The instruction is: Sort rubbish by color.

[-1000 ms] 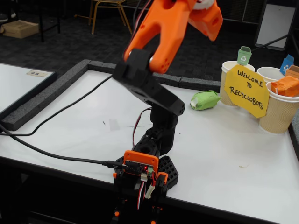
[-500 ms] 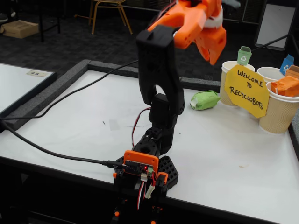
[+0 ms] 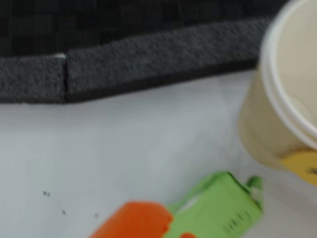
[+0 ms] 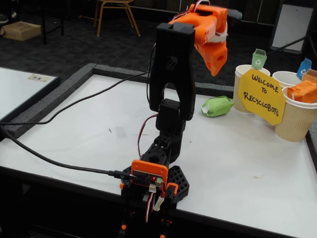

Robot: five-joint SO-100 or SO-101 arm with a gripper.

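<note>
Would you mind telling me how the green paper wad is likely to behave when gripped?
The green wad looks like crumpled paper, so probably light and squashable. Its lumpy, elongated shape should resist rolling, though a push would likely slide it across the smooth white table.

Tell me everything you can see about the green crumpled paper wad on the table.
The green crumpled paper wad is pale green with white patches, squashed into a longish lump. It lies on the white table, just left of the beige paper cup in the fixed view; whether they touch is unclear. The orange gripper hangs above it, not touching. The wrist view shows it blurred, faint print visible.
</note>
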